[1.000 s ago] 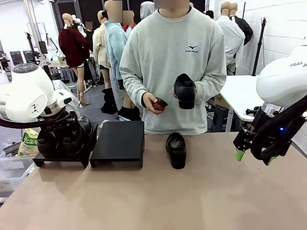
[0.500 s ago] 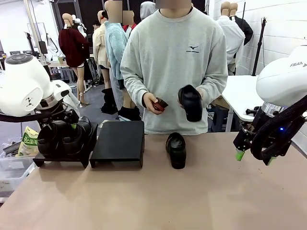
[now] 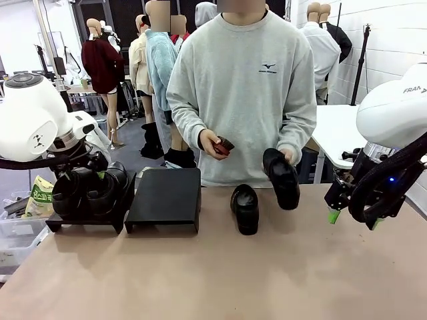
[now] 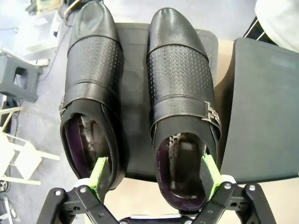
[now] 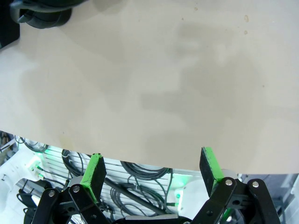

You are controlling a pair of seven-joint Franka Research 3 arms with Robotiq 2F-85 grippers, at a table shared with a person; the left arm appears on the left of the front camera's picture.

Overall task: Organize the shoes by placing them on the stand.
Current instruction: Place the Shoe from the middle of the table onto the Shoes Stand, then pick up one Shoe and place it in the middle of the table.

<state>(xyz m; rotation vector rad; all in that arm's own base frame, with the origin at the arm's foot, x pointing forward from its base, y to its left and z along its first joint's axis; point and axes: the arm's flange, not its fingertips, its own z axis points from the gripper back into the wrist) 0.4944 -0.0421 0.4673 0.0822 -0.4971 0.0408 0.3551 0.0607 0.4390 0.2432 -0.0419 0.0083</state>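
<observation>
Since the earlier frame the person's hand (image 3: 288,157) has brought the held shoe (image 3: 281,179) from chest height down to just above the table (image 3: 200,280), right of centre; left arm rose a little and its gripper opened wider, right arm stayed still. The person (image 3: 240,80) stands centre-top, other hand (image 3: 210,142) holding a small dark-red item, can't tell what.

Loaded stand (image 3: 80,220) sits at mid-left w/ a pair on it: in the left wrist view, left-hand shoe (image 4: 91,70) beside right-hand shoe (image 4: 180,79). Empty stand (image 3: 163,200) is just right of it. The table shoe (image 3: 245,208) lies at centre.

Left gripper (image 4: 153,163) hangs over the pair's heels, jaws wide, gripping nothing. Right gripper (image 5: 150,161) hovers at the front view's right edge, jaws apart, empty.

Risks, as I judge them:
- One left pad sits over the left-hand shoe's opening, so a careless lift could snag it and drag it off the stand.
- If the right arm reaches in while the person's hand is low, they could collide.
- Held shoe set too close to the table shoe leaves no room for the fingers.
</observation>
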